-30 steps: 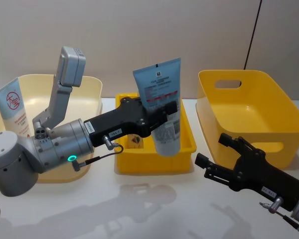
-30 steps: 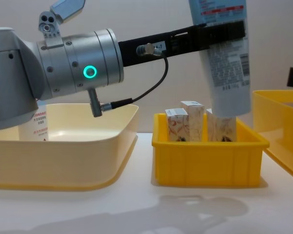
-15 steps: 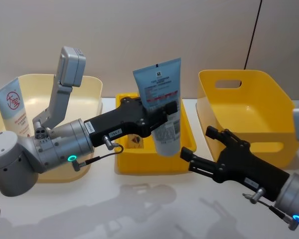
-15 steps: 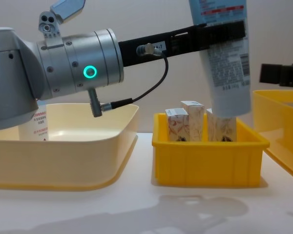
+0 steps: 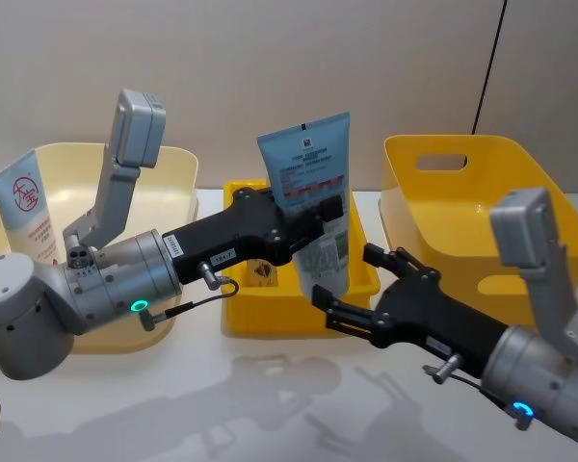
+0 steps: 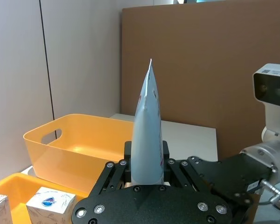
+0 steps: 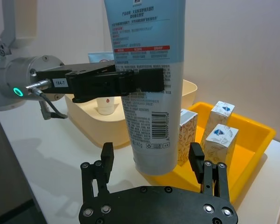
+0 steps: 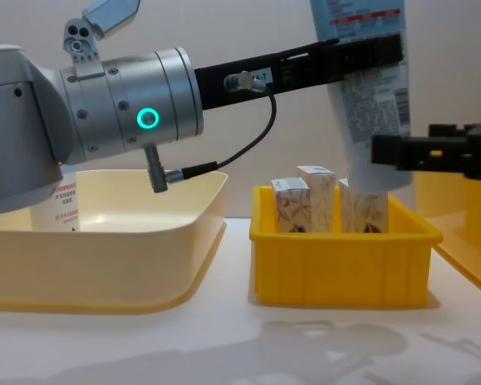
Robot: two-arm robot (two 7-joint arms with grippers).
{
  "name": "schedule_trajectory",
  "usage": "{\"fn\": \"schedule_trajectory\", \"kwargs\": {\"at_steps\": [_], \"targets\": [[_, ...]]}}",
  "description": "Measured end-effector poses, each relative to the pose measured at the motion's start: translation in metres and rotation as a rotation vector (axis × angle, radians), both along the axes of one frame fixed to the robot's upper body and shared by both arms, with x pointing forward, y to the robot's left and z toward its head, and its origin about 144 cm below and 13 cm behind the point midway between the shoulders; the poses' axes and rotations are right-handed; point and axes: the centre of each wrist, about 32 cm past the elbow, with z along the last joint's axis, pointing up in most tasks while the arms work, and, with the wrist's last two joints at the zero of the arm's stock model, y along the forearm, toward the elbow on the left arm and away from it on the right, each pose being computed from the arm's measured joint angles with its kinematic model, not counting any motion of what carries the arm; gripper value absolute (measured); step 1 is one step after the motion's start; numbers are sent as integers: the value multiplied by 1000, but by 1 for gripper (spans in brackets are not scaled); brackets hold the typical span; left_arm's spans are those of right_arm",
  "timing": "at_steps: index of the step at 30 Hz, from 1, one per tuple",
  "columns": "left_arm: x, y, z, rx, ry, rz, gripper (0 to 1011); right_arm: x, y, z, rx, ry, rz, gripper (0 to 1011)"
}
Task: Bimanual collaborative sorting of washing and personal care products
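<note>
A light blue and white squeeze tube stands upright, crimped end up, above the small yellow bin. My left gripper is shut on its middle; the same grip shows in the chest view on the tube and in the left wrist view on the tube. My right gripper is open at the tube's lower cap end. In the right wrist view its fingers stand on either side of the tube, apart from it. A second tube with a red circular logo stands in the cream basin.
The small yellow bin holds several little cartons under the held tube. A large yellow basket with a handle cut-out stands at the right, behind my right arm. White table surface lies open in front of the containers.
My right arm has swung in from the lower right toward the centre, bringing its open gripper up to the tube's lower end. The left arm and the tube have stayed still.
</note>
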Motion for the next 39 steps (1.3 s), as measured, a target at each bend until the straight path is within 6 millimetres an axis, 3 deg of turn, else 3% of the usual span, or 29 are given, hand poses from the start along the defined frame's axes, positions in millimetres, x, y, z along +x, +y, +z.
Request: {"fn": "schedule_trajectory", "kwargs": {"at_steps": [19, 32, 39], "targets": [[0, 0, 0, 0, 0, 0, 300, 33, 35, -6, -1, -47, -41, 1001], [0, 0, 0, 0, 0, 2, 300, 44, 50, -3, 22, -63, -35, 1002], [0, 1, 0, -1, -1, 3, 300, 47, 54, -2, 28, -67, -31, 834]]}}
